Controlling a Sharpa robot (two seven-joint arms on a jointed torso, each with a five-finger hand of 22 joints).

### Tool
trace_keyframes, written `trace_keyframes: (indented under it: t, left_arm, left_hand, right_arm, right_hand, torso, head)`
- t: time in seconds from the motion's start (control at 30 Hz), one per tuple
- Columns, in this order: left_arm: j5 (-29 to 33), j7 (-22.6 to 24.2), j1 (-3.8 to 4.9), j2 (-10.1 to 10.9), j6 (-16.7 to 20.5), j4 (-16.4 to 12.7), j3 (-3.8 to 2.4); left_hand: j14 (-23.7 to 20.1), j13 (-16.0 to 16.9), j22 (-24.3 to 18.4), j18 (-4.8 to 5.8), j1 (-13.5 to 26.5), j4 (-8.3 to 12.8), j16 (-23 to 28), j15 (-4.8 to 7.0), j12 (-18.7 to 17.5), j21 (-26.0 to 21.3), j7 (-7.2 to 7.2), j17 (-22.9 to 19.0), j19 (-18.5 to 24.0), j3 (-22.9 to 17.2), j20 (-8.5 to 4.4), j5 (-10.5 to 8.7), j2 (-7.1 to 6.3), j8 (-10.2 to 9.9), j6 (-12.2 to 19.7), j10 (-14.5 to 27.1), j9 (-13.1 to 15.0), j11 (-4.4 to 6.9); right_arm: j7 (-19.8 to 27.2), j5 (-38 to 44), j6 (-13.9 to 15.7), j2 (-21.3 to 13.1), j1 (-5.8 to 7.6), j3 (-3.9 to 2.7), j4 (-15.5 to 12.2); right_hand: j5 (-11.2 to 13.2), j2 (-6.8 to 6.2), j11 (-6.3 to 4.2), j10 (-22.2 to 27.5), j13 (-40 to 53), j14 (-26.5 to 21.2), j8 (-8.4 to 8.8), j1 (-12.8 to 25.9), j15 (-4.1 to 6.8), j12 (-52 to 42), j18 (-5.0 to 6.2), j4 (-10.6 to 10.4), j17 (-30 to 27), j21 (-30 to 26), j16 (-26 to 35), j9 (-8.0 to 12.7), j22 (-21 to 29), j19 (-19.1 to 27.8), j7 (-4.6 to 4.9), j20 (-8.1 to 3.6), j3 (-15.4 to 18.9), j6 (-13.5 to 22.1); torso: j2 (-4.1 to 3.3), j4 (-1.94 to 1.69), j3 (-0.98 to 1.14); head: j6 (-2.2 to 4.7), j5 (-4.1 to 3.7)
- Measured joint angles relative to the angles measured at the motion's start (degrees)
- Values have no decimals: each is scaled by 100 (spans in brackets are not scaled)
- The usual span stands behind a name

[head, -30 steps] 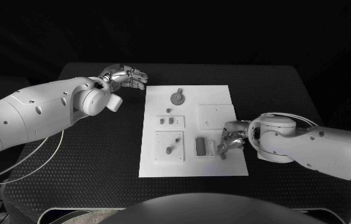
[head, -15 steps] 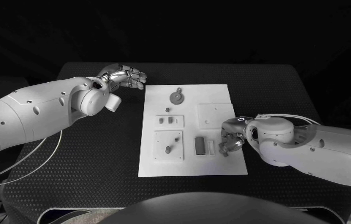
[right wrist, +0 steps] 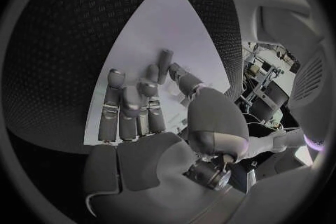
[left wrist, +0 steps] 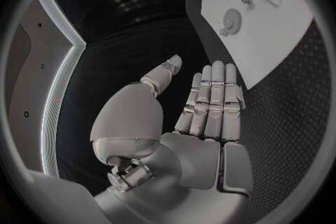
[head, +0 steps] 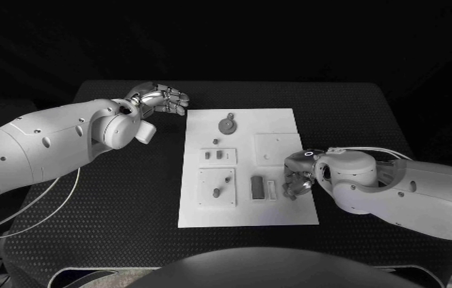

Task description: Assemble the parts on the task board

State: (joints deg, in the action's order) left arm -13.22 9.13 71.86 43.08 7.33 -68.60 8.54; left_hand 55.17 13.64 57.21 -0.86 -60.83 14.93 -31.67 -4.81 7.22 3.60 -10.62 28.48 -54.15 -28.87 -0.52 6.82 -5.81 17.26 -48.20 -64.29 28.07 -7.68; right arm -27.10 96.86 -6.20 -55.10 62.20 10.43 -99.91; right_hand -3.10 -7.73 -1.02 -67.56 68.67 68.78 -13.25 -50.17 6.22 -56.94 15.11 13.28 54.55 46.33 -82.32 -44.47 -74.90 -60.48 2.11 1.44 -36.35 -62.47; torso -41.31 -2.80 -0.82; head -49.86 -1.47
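Head view, board: the task board (head: pixel 247 168) lies mid-tabletop (head: pixel 113 223).
Head view, right hand: the right hand (head: pixel 298 178) sits at the board's 4 o'clock edge, fingers down by the dark bar part (head: pixel 257 187) and the pale strip (head: pixel 273 189). They and the thumb hold a small dark cylinder.
Head view, change: over the last second the right arm has rolled inward and crept slightly toward the bar; parts unmoved. It already has the small cylinder in hand.
Head view, left hand: the left hand (head: pixel 160 98) waits off the board's 10 o'clock corner.
Left wrist view: fingers (left wrist: pixel 213 98) straight, side by side, thumb apart, holding nothing; gear part (left wrist: pixel 231 19) beyond.
Right wrist view: fingers (right wrist: pixel 129 109) spread over the board, thumb tip just beside the held cylinder.
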Motion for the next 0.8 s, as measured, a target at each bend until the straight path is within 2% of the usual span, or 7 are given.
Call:
trace_keyframes:
  t: [0.07, 0.13, 0.23, 0.57, 0.67, 0.73, 0.8]
  left_arm:
    - [0, 0, 0, -2, 0, -7, 0]
    - [0, 0, 0, -2, 0, -14, 0]
    - [0, -1, 0, -2, 0, -17, 1]
    - [-1, -2, 0, -2, -1, -20, 1]
    - [-1, -2, 0, -4, -1, -21, 1]
    - [-1, -3, 0, -5, -1, -21, 1]
    - [-1, -4, 0, -5, -1, -21, 1]
  left_hand:
    - [0, 0, 0, 0, 0, 0, 0, 0, 0, 0, 0, 4, 0, 0, 0, 0, 0, 0, 0, 0, -3, 0]
    - [0, 0, 0, 0, 0, 0, 0, 0, 0, 0, 0, 5, 0, 0, 0, 0, 0, 0, 0, 0, -5, 0]
    - [0, 0, 0, 0, 0, 0, 0, 0, 0, 0, 0, 5, 0, 0, 0, 0, 0, 0, 0, 0, -5, 0]
    - [0, 1, 1, 0, 0, 0, 0, 0, 0, 0, 0, 9, 0, 0, 0, 0, 0, 0, 0, 0, -5, 0]
    - [0, 1, 1, 0, 0, 0, 0, 0, 0, 0, 0, 10, 0, 0, 0, 0, 0, 0, 0, 0, -5, 0]
    - [0, 1, 1, 0, 0, 0, 0, 0, 0, 0, 0, 15, 0, 0, 0, 0, 0, 0, 0, 0, -5, 0]
    - [0, 1, 1, 0, 0, 0, 0, 0, 0, 0, 0, 15, 0, 0, 0, 0, 0, 0, 0, 0, -5, 0]
  right_arm:
    - [7, 7, 4, 12, -2, 8, 18]
    - [17, 12, 19, 19, -6, 20, 31]
    - [39, 11, 59, 27, -17, 22, 44]
    - [64, -212, 269, 36, -28, 34, 118]
    - [47, -496, 402, 26, -29, 37, 163]
    - [25, -777, 531, 13, -30, 42, 195]
    - [2, -1061, 656, 0, -21, 51, 215]
  right_hand:
    - [0, 112, 0, 0, 0, 0, 0, -28, 0, -20, 0, 143, 0, 0, -32, -1, 0, 0, 21, 0, 27, -21]
    - [6, 214, 0, 0, 0, -1, 10, -110, -1, -45, -3, 268, 0, 18, -33, -320, 0, 0, 43, 0, 14, -38]
    - [28, 324, -25, -25, 0, 5, 11, -220, 3, -73, -46, 326, 49, 37, -76, -320, 0, 0, 66, 0, -19, -45]
    - [46, 296, -84, -168, 6, 253, -28, -248, 42, -156, -55, 371, 315, 135, -192, -320, 0, -23, 104, -22, -16, -83]
    - [50, 284, -113, -197, 14, 311, -42, -260, 44, -179, -62, 354, 354, 136, -220, -320, 0, -44, 112, -42, 15, -94]
    - [52, 284, -93, -218, 15, 323, -62, -261, 50, -179, -88, 355, 373, 150, -220, -320, 0, -43, 120, -42, 15, -103]
    - [61, 326, -96, -221, 15, 334, -63, -303, 45, -179, -95, 363, 390, 161, -220, -313, 0, -63, 123, -62, 39, -106]
  torso:
    - [1, 0, -1]
    - [1, 0, -3]
    - [1, -1, -4]
    - [2, -4, -3]
    - [2, -4, -3]
    - [2, -7, -3]
    - [2, -7, -3]
  head:
    - [0, -4]
    - [0, -11]
    - [0, -17]
    - [1, -31]
    - [1, -31]
    - [1, -30]
    - [2, -30]
